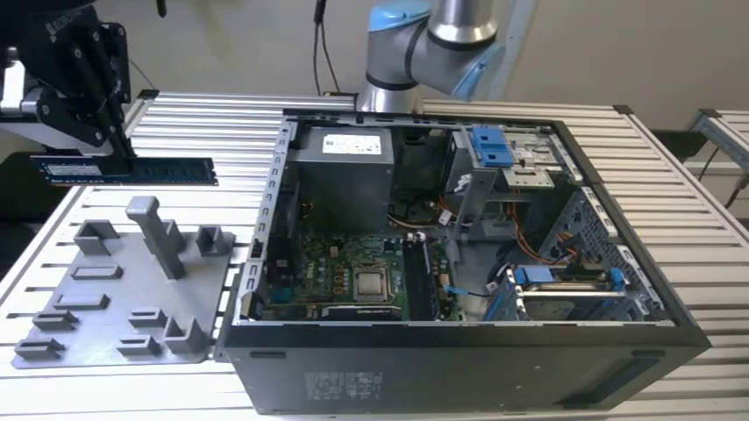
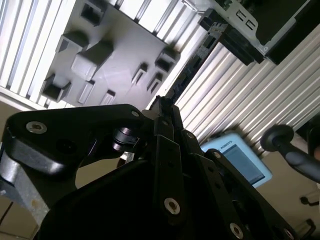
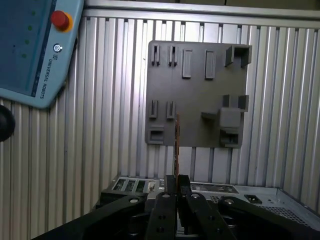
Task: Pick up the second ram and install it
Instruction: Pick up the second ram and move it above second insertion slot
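Claw (image 1: 122,153) aloft, tight on the second ram (image 1: 164,171)

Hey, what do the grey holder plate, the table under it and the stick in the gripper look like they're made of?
The holder plate looks plastic: matte grey, moulded or printed blocks. The table is likely aluminium: pale ribbed slats, dull sheen. The ram, held in the gripper, looks like circuit board: dark blue, pale label, edge coppery in the first wrist view.
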You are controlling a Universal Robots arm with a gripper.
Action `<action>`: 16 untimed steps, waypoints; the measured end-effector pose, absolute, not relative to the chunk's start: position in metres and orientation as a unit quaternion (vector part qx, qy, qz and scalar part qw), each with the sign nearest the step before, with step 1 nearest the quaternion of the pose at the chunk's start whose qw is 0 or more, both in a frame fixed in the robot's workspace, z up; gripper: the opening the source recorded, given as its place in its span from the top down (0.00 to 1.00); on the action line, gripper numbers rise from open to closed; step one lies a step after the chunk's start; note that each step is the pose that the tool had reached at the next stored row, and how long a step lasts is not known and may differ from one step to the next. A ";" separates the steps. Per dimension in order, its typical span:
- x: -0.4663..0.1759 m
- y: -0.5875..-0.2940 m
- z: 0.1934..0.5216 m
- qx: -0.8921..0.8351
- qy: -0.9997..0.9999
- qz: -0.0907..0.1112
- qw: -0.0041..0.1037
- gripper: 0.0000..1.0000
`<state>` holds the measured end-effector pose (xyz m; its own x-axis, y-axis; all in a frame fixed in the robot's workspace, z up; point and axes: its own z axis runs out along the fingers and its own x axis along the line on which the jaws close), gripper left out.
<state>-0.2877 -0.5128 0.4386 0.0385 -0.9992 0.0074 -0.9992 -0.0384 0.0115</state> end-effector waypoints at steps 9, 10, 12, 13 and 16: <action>-0.270 -0.513 0.439 0.721 -0.693 -0.002 0.007 0.86; -0.268 -0.513 0.439 0.721 -0.693 -0.002 0.007 0.86; -0.265 -0.513 0.439 0.721 -0.693 -0.002 0.007 0.86; -0.263 -0.513 0.439 0.721 -0.693 -0.002 0.007 0.86; -0.257 -0.513 0.439 0.721 -0.693 -0.002 0.007 0.86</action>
<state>-0.2574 -0.5128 0.4386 0.0385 -0.9992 0.0073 -0.9992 -0.0384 0.0134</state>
